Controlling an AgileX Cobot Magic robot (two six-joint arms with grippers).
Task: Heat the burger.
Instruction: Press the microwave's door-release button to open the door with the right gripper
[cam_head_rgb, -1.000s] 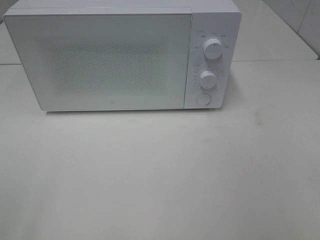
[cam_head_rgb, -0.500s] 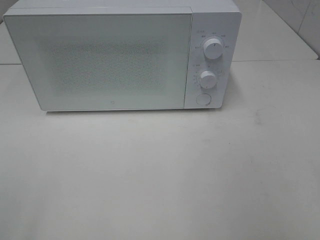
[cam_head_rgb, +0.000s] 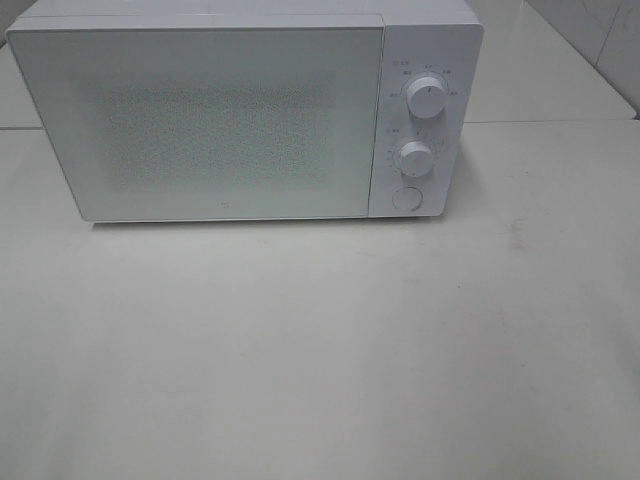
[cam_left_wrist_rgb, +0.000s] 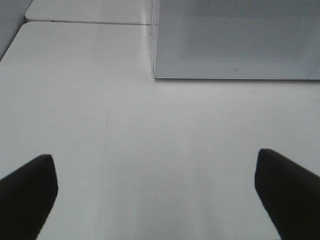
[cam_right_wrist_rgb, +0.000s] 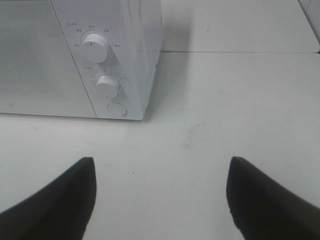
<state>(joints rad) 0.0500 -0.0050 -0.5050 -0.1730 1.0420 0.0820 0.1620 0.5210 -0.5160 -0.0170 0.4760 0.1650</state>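
The burger is out of view in every frame. A white microwave (cam_head_rgb: 230, 115) stands at the back of the table with its door shut; the door (cam_head_rgb: 200, 120) is frosted and nothing shows behind it. It also shows in the left wrist view (cam_left_wrist_rgb: 235, 37) and the right wrist view (cam_right_wrist_rgb: 80, 55). Neither arm appears in the exterior view. My left gripper (cam_left_wrist_rgb: 157, 192) is open and empty over bare table in front of the microwave's left corner. My right gripper (cam_right_wrist_rgb: 160, 195) is open and empty in front of the control panel.
The control panel carries two white knobs (cam_head_rgb: 426, 98) (cam_head_rgb: 414, 156) and a round button (cam_head_rgb: 406, 197); they also show in the right wrist view (cam_right_wrist_rgb: 95, 50). The white tabletop (cam_head_rgb: 320, 340) stretches in front of the microwave. A seam between tables (cam_head_rgb: 550, 122) runs behind.
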